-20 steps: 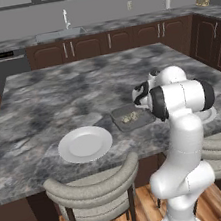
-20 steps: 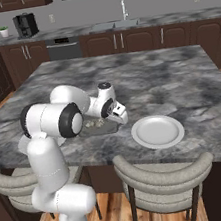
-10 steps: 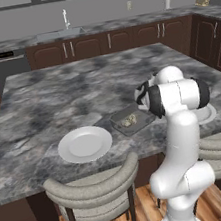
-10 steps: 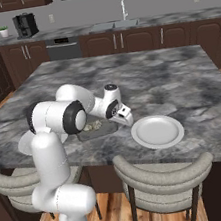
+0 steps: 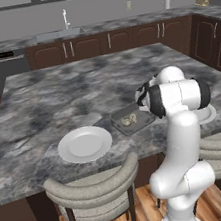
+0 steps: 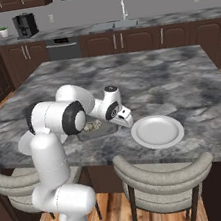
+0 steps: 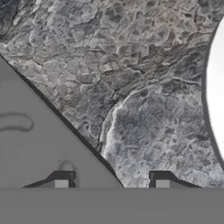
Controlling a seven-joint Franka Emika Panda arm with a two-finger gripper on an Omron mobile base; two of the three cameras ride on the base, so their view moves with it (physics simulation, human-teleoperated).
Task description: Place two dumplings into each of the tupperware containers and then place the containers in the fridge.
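Tupperware container (image 5: 131, 120), dark grey, sits on the marble island counter (image 5: 55, 101) near its front edge, between a white plate (image 5: 85, 143) and the arm's wrist in the left base view. Tan dumplings (image 5: 129, 120) lie inside it; their count cannot be read. A 2nd white plate (image 5: 207, 114) shows past the arm toward the counter's right front corner.

Right base view: the gripper (image 6: 124, 119) is low over the counter, at the container's (image 6: 98, 130) right rim, with the plate (image 6: 157, 131) just beside it on the right. Dumplings (image 6: 92, 126) are partly hidden by the wrist.

Hand view: the container wall (image 7: 39, 144) crosses the lower left, 1 fingertip in front of it and the other over bare marble (image 7: 144, 87). The jaws straddle the rim, partly spread; contact cannot be confirmed. The plate's edge (image 7: 217, 96) is at right.
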